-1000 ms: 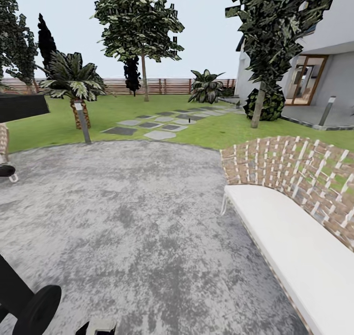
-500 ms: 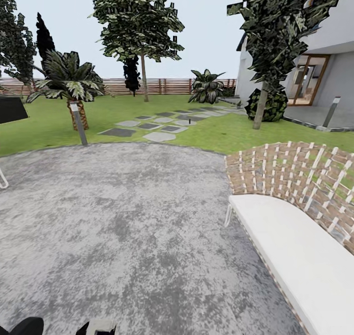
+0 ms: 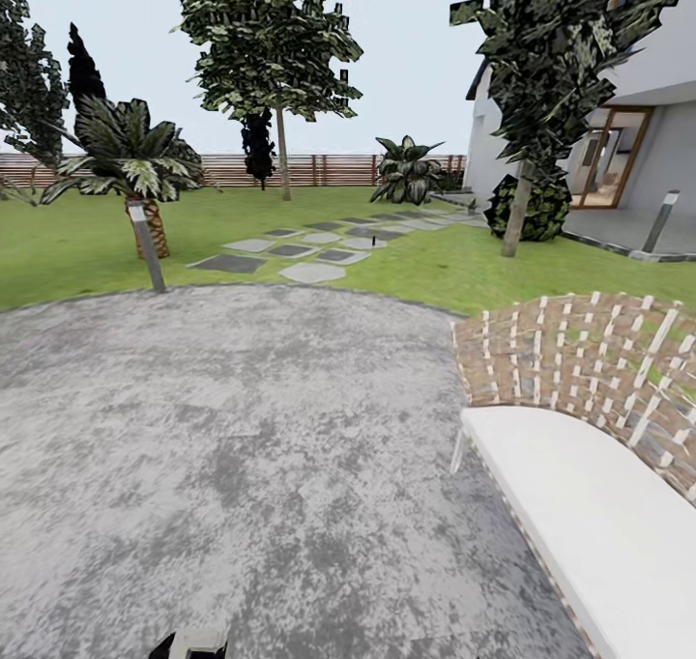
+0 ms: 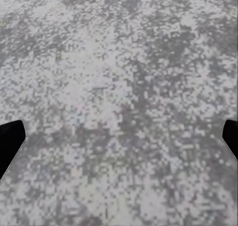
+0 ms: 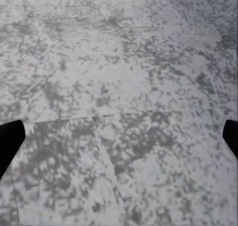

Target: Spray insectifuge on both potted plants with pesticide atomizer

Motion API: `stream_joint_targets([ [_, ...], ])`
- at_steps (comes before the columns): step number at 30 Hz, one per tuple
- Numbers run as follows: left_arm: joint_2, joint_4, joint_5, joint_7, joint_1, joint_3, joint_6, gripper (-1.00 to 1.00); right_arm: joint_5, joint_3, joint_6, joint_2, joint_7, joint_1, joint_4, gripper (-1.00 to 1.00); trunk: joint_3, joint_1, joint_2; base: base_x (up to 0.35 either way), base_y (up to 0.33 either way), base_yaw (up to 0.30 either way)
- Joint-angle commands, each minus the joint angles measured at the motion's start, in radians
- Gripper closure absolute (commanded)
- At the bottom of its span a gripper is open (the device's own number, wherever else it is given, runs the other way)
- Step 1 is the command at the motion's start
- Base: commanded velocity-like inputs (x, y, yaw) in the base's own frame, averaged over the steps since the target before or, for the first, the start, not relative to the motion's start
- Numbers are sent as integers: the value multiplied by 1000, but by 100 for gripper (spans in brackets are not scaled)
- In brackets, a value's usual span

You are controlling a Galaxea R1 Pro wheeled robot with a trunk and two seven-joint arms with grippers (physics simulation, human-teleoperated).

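- Paving (image 3: pixel 242 446), mottled grey and round, lies beneath us; in each wrist view our left gripper (image 4: pixel 119 136) and right gripper (image 5: pixel 119 136) show two dark fingertips spread wide over it, pinching nothing.
- A bench (image 3: pixel 599 504) with a white seat and woven brown back stands on the patio's right edge.
- Beyond the patio's far edge we see a short post light (image 3: pixel 145 243), a small palm (image 3: pixel 130 161), then stepping stones (image 3: pixel 309 248) crossing the garden lawn (image 3: pixel 416 268).
- Farthest, a brown slat fence (image 3: pixel 338 169) and the house (image 3: pixel 619 137).
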Motion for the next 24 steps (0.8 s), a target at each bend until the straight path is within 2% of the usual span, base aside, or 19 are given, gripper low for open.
stream_joint_targets([
  [1,0,1,-7,2,-1,2,-3,-100,1,-3,-3,0,0,-1,1,-100,-1,0,0,338,0,0],
  [11,0,2,-7,2,-1,2,-3,-100,1,-3,-3,0,0,-1,2,-100,-1,0,0,340,0,2],
  [20,0,2,-7,2,-1,2,-3,-100,2,-3,-2,2,0,-1,2,-100,-4,0,0,340,0,203],
  [24,0,2,-7,2,-1,2,-4,-100,2,-4,-2,2,0,-1,3,-100,-5,0,0,340,0,73],
])
